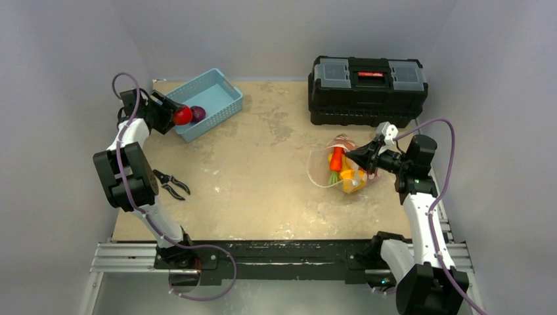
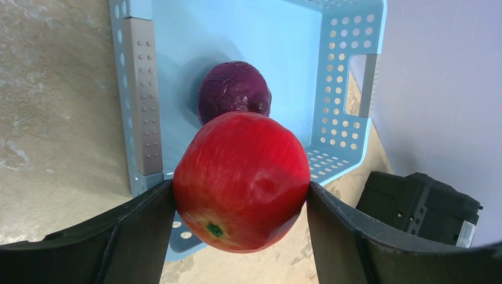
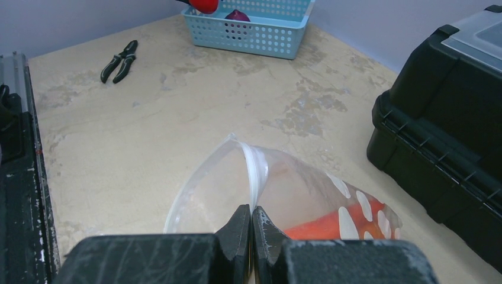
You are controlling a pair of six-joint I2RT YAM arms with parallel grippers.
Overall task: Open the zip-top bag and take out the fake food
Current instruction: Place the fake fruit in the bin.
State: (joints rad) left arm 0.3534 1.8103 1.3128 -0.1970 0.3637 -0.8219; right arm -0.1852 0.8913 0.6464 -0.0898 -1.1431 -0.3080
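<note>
The red apple [image 2: 237,160] is squeezed by the left gripper [image 2: 240,192], right over the near corner of the blue basket [image 2: 142,89]. The bag [image 3: 296,189] is pinched at its rim by the right gripper [image 3: 251,212].

The middle of the table [image 1: 263,177] is bare, a wide lane between the basket [image 1: 220,97] at far left and the bag [image 3: 296,189] at right. Pliers [image 1: 172,184] lie by the left arm. The toolbox [image 1: 368,88] walls off the bag's far side (close behind it). The bag's mouth gapes toward the bare middle, its rim pinched by the right gripper [image 3: 252,222]. The left gripper [image 1: 172,118], clamping a red fruit [image 2: 241,177], and a purple fruit [image 2: 234,92] crowd the basket's near end; the rest of its floor is free.
</note>
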